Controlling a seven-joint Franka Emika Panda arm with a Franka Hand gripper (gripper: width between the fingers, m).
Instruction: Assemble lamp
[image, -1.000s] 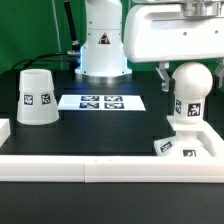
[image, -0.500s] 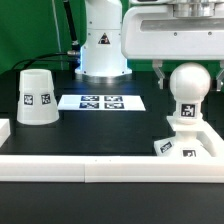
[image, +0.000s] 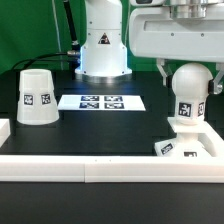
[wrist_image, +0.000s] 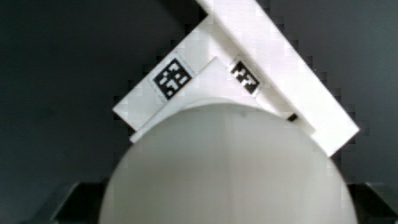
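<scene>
The bulb (image: 190, 82) stands upright on the small square base block (image: 200, 138) at the exterior view's right. My gripper (image: 189, 76) comes down from above, with a dark finger on each side of the ball head, and looks shut on it. In the wrist view the bulb's head (wrist_image: 222, 160) fills the foreground, with the tagged base block (wrist_image: 178, 78) beyond it. The finger tips show only as dark corners beside the head. The tapered shade (image: 37, 98) stands mouth down, apart, at the exterior view's left.
The marker board (image: 100, 101) lies flat between the shade and the bulb. A long white rail (image: 110, 166) runs along the front, with raised white ends at both sides. The arm's base (image: 102, 45) stands behind the marker board.
The tag on the bulb's stem has shifted toward the exterior view's left, so the bulb has turned a little. The gripper housing above it has turned in place. The shade has not moved.
</scene>
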